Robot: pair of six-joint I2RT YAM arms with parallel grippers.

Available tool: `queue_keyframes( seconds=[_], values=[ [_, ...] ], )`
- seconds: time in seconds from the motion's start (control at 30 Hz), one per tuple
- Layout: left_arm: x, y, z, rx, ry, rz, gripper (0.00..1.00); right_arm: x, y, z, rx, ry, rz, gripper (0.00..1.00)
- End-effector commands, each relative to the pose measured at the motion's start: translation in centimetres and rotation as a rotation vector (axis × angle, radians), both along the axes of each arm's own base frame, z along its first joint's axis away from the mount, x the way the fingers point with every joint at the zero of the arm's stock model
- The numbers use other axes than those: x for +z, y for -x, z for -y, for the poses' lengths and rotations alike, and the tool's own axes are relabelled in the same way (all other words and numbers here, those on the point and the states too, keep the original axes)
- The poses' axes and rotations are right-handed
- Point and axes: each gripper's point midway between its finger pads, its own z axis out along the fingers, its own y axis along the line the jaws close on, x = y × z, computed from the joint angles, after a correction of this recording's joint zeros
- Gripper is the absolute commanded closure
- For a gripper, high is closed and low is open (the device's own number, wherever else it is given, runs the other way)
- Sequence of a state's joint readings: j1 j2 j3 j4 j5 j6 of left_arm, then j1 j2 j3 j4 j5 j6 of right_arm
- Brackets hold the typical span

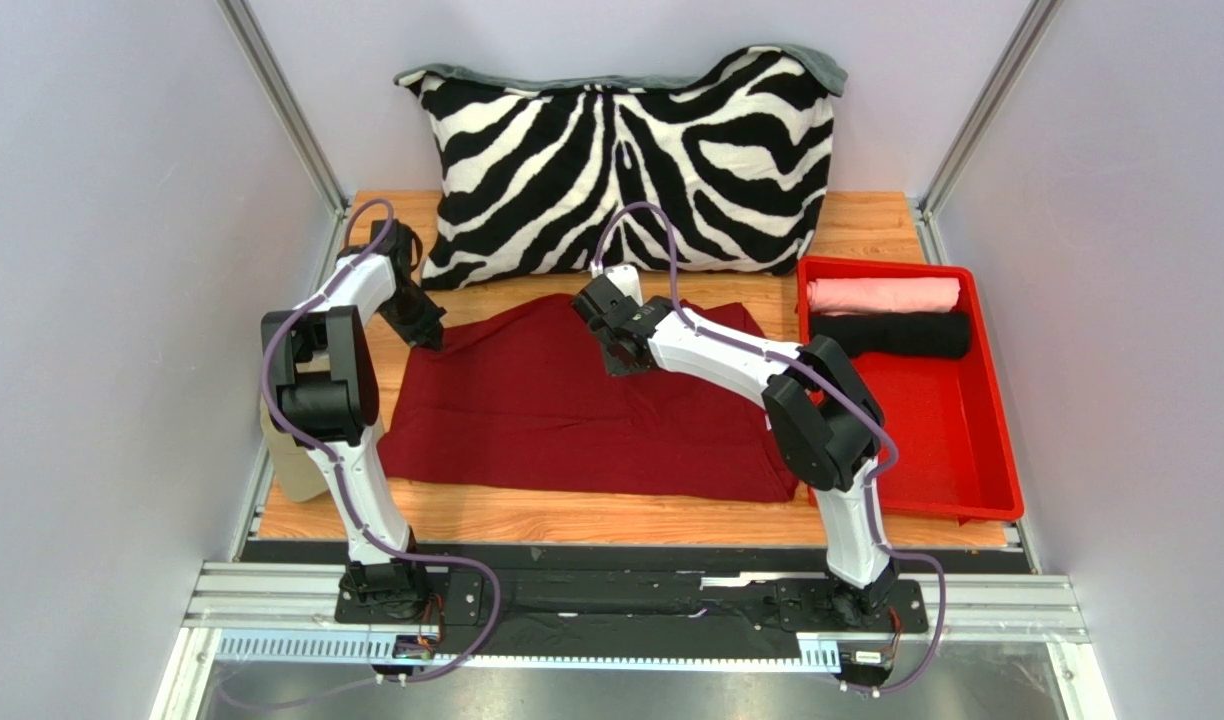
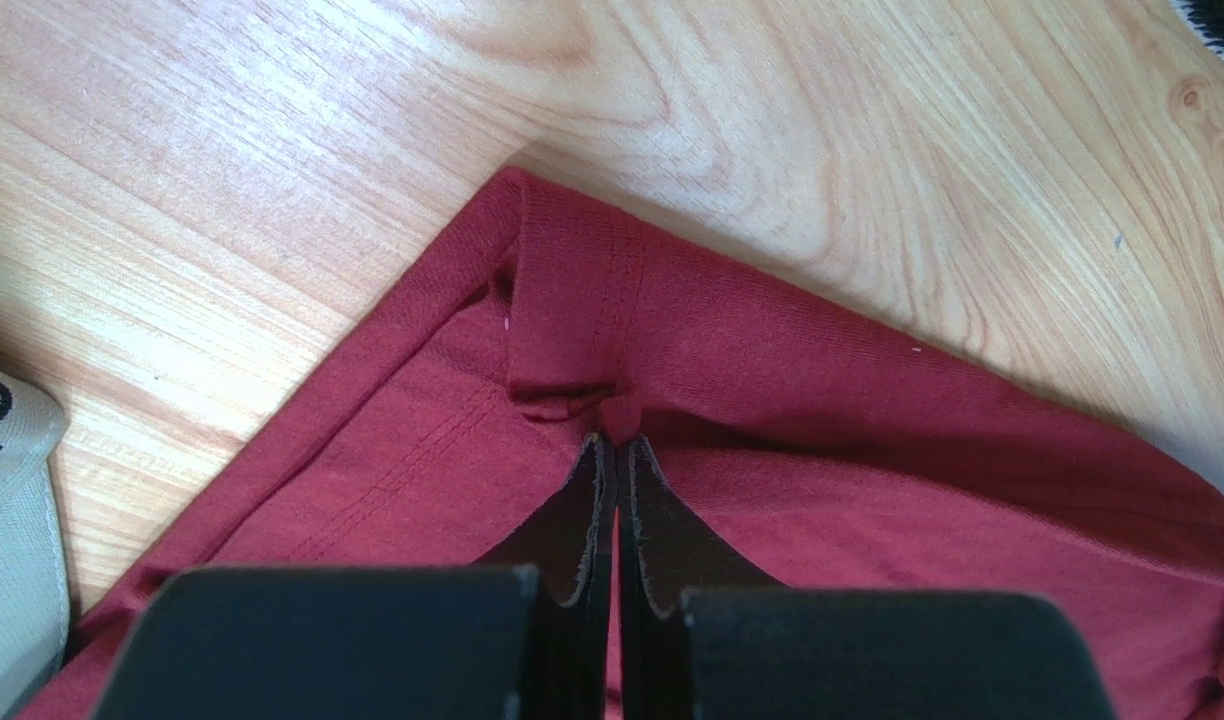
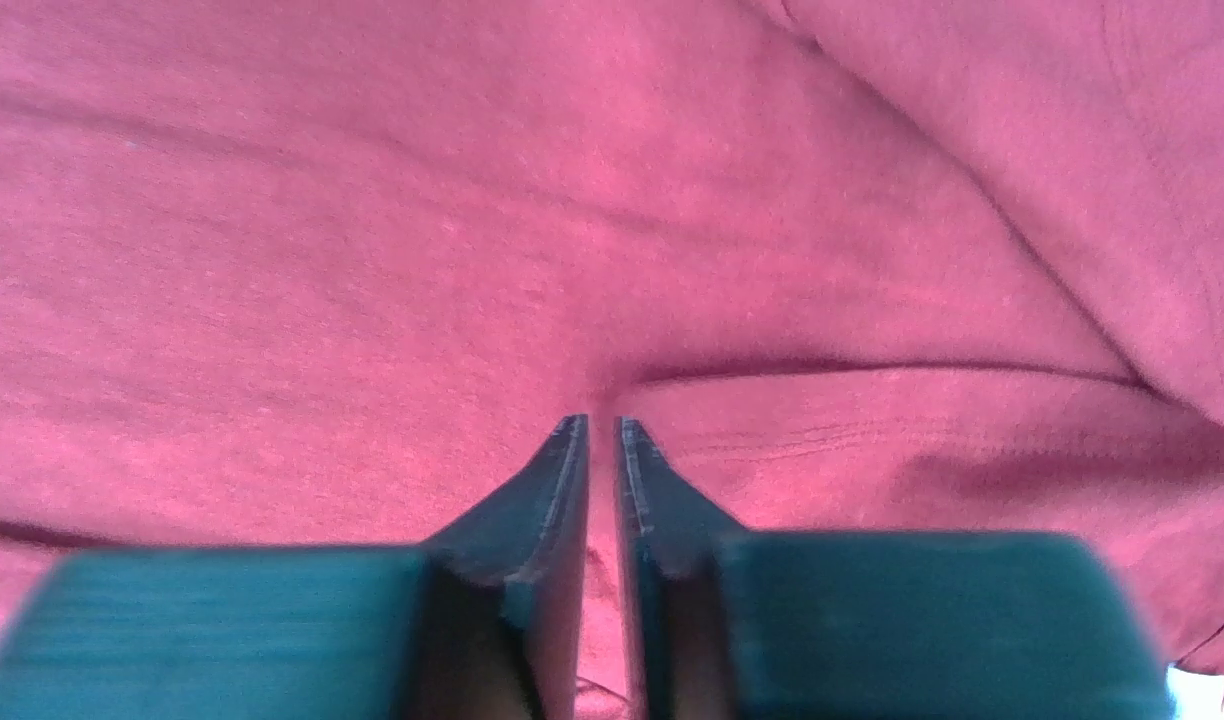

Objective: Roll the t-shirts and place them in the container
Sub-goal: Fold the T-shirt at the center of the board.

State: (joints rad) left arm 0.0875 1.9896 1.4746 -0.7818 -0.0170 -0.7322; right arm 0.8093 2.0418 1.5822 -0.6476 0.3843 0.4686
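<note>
- the maroon t-shirt [image 1: 573, 405] lies spread flat on the wooden table [image 1: 874, 225], just in front of the zebra-striped pillow [image 1: 626, 150]. its near right corner is just beside the right arm.
- the left gripper [image 2: 618, 444] sits at the shirt's far left corner. its fingers are pressed together, pinching a small pucker of hem.
- the right gripper [image 3: 603, 428] sits over the shirt, well in from the far edge. its fingers are closed to a thin slit, and cloth creases away from their tips.
- only the top view shows the whole shirt. the left wrist view shows the stitched, folded-over corner on bare wood, and the right wrist view shows almost nothing but maroon cloth.
- a white sliver [image 3: 1201, 693] in the right wrist view is cut off by the frame's corner, too little to identify.
- a pink t-shirt [image 1: 881, 294] and a black t-shirt [image 1: 907, 335] lie rolled side by side at the far end of the red tray [image 1: 949, 450], to the right of the maroon shirt.
- a beige object [image 2: 10, 510] at the table's left edge bears black lettering. it is cut off by the frame and unreadable.
</note>
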Motion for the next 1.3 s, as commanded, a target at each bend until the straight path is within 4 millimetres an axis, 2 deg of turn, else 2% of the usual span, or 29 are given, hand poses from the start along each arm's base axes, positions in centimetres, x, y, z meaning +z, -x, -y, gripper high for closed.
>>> queue_keyframes(
  seconds=[0.0, 0.13, 0.2, 0.23, 0.3, 0.33, 0.4, 0.43, 0.47, 0.53, 0.73, 0.8, 0.83, 0.87, 0.97, 1.0, 1.03, 1.1, 1.27],
  values=[
    [1.6, -1.4, -0.2, -0.014, 0.000, 0.057, 1.00, 3.5, -2.1, -0.8, 0.008, -0.034, 0.107, 0.72],
    [1.5, -1.5, -0.2, -0.015, 0.000, 0.057, 1.00, 5.5, -3.2, 2.5, -0.064, -0.026, 0.138, 0.59],
    [1.5, -1.5, -0.2, -0.015, 0.000, 0.057, 1.00, 7.4, -4.3, 5.0, -0.123, -0.058, 0.165, 0.57],
    [1.4, -1.4, -0.2, -0.014, 0.001, 0.054, 1.00, 7.3, -4.7, 7.1, -0.169, -0.057, 0.158, 0.56],
    [1.4, -1.4, -0.2, -0.012, 0.001, 0.054, 1.00, 8.1, -5.0, 9.3, -0.220, -0.080, 0.165, 0.56],
    [1.5, -1.4, 0.1, -0.018, 0.018, 0.058, 1.00, 7.1, -5.2, 11.5, -0.277, -0.079, 0.143, 0.55],
    [1.4, -1.4, 0.2, -0.018, 0.024, 0.057, 1.00, 6.5, -5.3, 13.0, -0.310, -0.117, 0.112, 0.55],
    [1.5, -1.5, 0.3, -0.018, 0.024, 0.058, 1.00, 6.3, -5.9, 14.7, -0.356, -0.140, 0.113, 0.55],
    [1.5, -1.6, 0.2, -0.016, 0.022, 0.061, 1.00, 5.4, -5.5, 15.1, -0.357, -0.157, 0.084, 0.56],
    [1.5, -1.6, 0.2, -0.020, 0.020, 0.059, 1.00, 4.9, -6.1, 16.1, -0.374, -0.181, 0.084, 0.56],
    [1.5, -1.9, 0.2, -0.021, 0.022, 0.060, 1.00, 4.5, -8.2, 15.0, -0.304, -0.209, 0.091, 0.53],
    [1.6, -2.0, 0.2, -0.021, 0.022, 0.061, 1.00, 3.8, -8.7, 14.7, -0.299, -0.212, 0.079, 0.53],
    [1.6, -2.0, 0.2, -0.022, 0.022, 0.060, 1.00, 4.2, -9.4, 14.6, -0.300, -0.223, 0.091, 0.54],
    [1.6, -2.0, 0.1, -0.022, 0.020, 0.059, 1.00, 3.4, -9.7, 14.5, -0.302, -0.223, 0.076, 0.53],
    [1.6, -2.1, 0.0, -0.023, 0.015, 0.056, 1.00, 3.6, -11.1, 14.1, -0.303, -0.244, 0.086, 0.53],
    [1.6, -2.1, 0.1, -0.025, 0.016, 0.054, 1.00, 2.8, -11.4, 13.8, -0.301, -0.240, 0.074, 0.53],
    [1.5, -2.1, 0.0, -0.024, 0.013, 0.051, 1.00, 3.1, -12.1, 13.6, -0.303, -0.244, 0.084, 0.54],
    [1.6, -2.2, 0.0, -0.028, 0.011, 0.051, 1.00, 2.1, -12.4, 13.6, -0.308, -0.224, 0.065, 0.54],
    [1.5, -2.4, 0.0, -0.034, 0.010, 0.051, 1.00, 1.1, -12.6, 13.3, -0.299, -0.222, 0.042, 0.53]
  ],
)
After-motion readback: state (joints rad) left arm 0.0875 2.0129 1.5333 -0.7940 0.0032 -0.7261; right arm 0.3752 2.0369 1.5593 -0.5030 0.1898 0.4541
